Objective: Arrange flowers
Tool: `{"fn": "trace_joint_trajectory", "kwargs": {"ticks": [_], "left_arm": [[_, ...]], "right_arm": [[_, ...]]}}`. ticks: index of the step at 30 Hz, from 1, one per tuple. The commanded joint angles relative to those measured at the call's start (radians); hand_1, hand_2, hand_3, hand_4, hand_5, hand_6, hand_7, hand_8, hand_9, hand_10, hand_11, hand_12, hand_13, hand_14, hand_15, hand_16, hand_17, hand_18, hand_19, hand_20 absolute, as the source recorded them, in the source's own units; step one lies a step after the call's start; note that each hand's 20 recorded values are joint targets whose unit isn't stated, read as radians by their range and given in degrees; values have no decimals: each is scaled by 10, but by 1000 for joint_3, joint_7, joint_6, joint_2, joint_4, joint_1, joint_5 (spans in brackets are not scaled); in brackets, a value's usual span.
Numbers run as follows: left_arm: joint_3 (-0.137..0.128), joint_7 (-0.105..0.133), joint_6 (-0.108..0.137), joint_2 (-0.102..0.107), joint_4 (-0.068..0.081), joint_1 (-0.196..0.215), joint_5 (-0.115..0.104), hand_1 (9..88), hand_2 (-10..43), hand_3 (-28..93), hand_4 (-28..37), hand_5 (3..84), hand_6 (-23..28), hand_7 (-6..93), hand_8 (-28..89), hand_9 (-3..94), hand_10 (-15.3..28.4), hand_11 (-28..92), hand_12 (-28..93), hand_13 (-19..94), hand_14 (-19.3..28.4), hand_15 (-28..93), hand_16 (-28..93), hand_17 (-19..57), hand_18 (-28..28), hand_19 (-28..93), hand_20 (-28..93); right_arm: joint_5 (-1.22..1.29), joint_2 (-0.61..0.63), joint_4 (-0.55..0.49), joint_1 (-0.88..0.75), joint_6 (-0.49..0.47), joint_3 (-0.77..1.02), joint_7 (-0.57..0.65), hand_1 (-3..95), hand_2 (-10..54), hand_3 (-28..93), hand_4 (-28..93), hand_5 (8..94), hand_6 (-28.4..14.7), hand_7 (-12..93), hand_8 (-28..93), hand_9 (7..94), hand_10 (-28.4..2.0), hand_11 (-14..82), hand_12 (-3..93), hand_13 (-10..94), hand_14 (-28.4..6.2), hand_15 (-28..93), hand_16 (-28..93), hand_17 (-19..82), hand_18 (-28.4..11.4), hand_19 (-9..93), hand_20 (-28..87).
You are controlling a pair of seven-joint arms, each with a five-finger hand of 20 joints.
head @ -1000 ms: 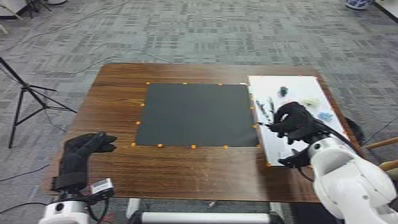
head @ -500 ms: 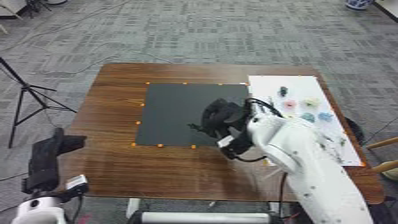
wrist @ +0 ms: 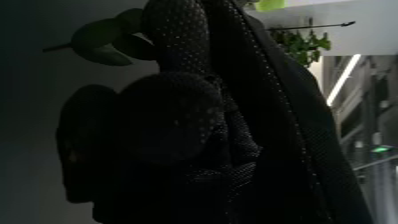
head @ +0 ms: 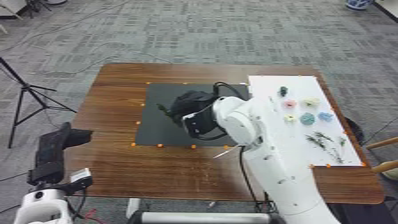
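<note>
The leafy sprig (head: 163,108) is over the dark mat (head: 160,131), toward its left edge, and the right hand (head: 189,106) has closed narrow on it; from the wrist, I see leaves and a bit of stem poking out past the black glove. Between that hand and the orange marks along the near edge there's a good strip of mat to move over. The right arm (head: 277,172) slants across the table's near edge and over the white sheet's near left corner. That sheet (head: 298,82) lies just beside the mat, carrying pink, cream, yellow, teal and blue flower heads (head: 307,119), with green sprigs (head: 317,141). The left hand (head: 59,137) is by the table's left edge, well apart from the mat; wide or narrow, I can't tell. Beyond that edge stands a tripod (head: 27,87).
</note>
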Motion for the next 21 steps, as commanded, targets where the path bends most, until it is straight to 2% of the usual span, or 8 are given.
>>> {"fn": "trace_joint_trajectory", "kwargs": {"ticks": [1, 2, 3, 7, 9, 12, 17, 21], "left_arm": [[-11, -31, -36, -3, -30, 13, 3, 238, 275, 631, -283, 702, 26, 228, -64, 666, 155, 278, 193, 479, 200, 391, 27, 65, 159, 299, 296], [-13, -35, -32, -6, -35, 19, 4, 239, 272, 632, -283, 701, 26, 227, -64, 665, 156, 279, 194, 478, 200, 391, 26, 64, 159, 300, 296], [-7, -38, -38, -3, -29, 6, 2, 241, 269, 633, -283, 698, 26, 227, -64, 664, 156, 279, 194, 478, 200, 392, 26, 64, 159, 301, 296], [-5, -54, -49, -4, -31, -1, 8, 244, 260, 634, -283, 693, 27, 224, -63, 661, 156, 280, 194, 477, 200, 394, 24, 61, 159, 302, 295], [-6, -58, -53, -2, -34, 2, 9, 244, 241, 635, -283, 686, 30, 224, -62, 656, 157, 281, 194, 475, 201, 397, 24, 59, 159, 304, 296], [-9, -67, -61, -10, -39, 7, 14, 243, 206, 636, -283, 677, 34, 222, -62, 649, 158, 284, 193, 472, 201, 399, 22, 56, 160, 307, 295], [-10, -83, -77, -16, -42, 9, 19, 245, 175, 638, -283, 671, 38, 220, -61, 641, 159, 286, 192, 465, 203, 403, 21, 52, 161, 310, 295], [-17, -95, -87, -21, -49, 18, 25, 248, 163, 639, -283, 664, 39, 220, -60, 637, 158, 288, 192, 464, 204, 404, 20, 50, 162, 312, 295]], "right_arm": [[-91, -85, 56, 5, 57, -74, 14, 661, -95, 541, -3, 620, -48, 488, 217, 928, -113, 192, 424, 937, 10, 572, 227, 737, -51, 830, 454], [-99, -89, 55, -3, 60, -83, 12, 662, -95, 541, -10, 620, -46, 490, 213, 930, -113, 189, 412, 937, 9, 573, 226, 738, -51, 831, 451], [-94, -87, 50, -8, 76, -88, 14, 665, -95, 539, -17, 619, -46, 491, 210, 931, -114, 183, 401, 937, 9, 574, 226, 738, -51, 831, 449], [-102, -90, 50, -12, 109, -101, 9, 673, -95, 531, -28, 619, -42, 490, 207, 934, -114, 152, 372, 937, 8, 575, 225, 737, -52, 834, 444], [-97, -92, 58, -7, 118, -95, 13, 681, -95, 516, -31, 616, -39, 480, 207, 933, -112, 130, 356, 937, 7, 571, 229, 736, -52, 836, 439], [-96, -89, 65, -2, 145, -90, 13, 675, -95, 504, -30, 616, -40, 465, 208, 932, -111, 98, 343, 937, 5, 567, 229, 737, -53, 835, 434], [-102, -81, 75, -4, 157, -82, 10, 639, -95, 494, -23, 617, -50, 417, 212, 913, -126, 73, 312, 937, -2, 547, 233, 737, -55, 829, 422], [-117, -83, 90, -6, 154, -75, 11, 622, -95, 502, -31, 617, -57, 390, 222, 896, -133, 81, 293, 937, -5, 539, 240, 733, -59, 827, 421]]}}
